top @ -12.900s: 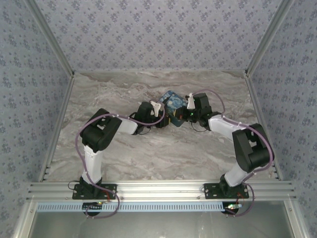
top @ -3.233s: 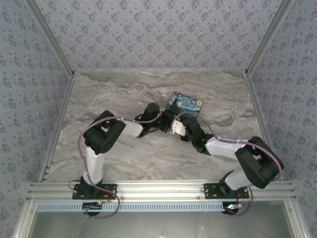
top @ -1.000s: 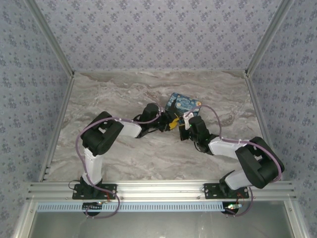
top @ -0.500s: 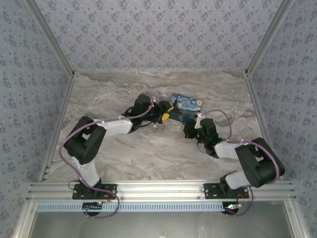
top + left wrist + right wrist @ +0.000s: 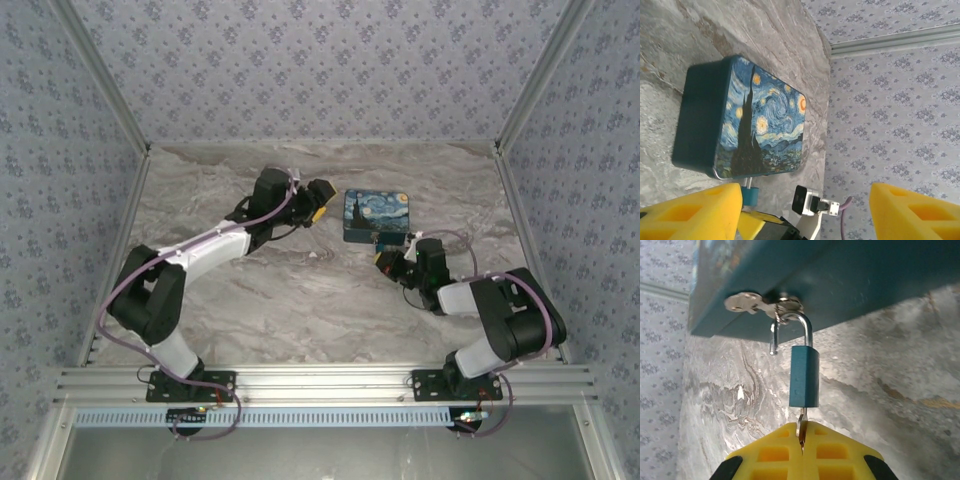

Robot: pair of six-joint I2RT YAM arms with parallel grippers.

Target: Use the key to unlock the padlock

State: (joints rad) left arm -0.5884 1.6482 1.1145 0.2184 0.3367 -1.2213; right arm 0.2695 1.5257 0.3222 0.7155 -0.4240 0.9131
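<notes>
My right gripper (image 5: pixel 801 437) pinches the thin silvery key (image 5: pixel 800 424) in the small teal-blue padlock (image 5: pixel 804 376), whose steel loop (image 5: pixel 808 326), free at 1 end, hangs on the clasp (image 5: pixel 745 302) of the swirl-painted box (image 5: pixel 880 275); my left gripper (image 5: pixel 318 200) gapes wide.

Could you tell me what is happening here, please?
The right end effector is shut on the key, which sits in the bottom of the padlock. The padlock hangs from the latch of the box with one end of its loop free, so it looks unlocked. The left end effector is open, beside the box.
</notes>
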